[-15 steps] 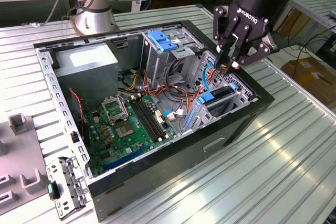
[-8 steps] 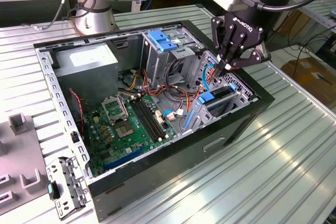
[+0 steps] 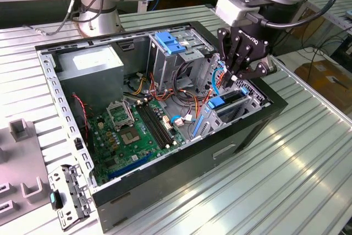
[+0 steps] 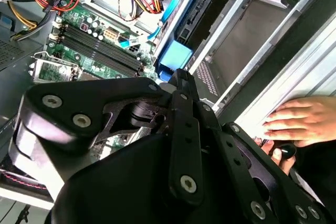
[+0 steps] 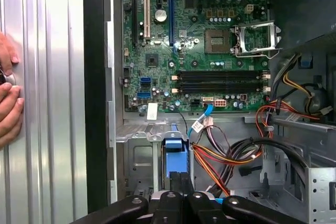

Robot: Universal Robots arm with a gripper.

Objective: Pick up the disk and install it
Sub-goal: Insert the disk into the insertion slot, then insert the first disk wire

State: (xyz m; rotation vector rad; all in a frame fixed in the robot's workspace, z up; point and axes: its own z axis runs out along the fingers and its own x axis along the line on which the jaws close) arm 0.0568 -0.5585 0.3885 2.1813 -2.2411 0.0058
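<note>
Gripper [image 3: 236,75], fingers pinched together, hovers at the disk [image 3: 230,98] in its bay [image 3: 250,103] — likely a stiff, dense, shock-sensitive slab, best held by its edges.

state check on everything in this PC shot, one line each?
Case: side open.
Hand: shut, over the drive bay.
Disk: in the bay, blue rail end showing; seating unclear.
CPU socket: frame flipped open.
RAM slots: empty.
</note>
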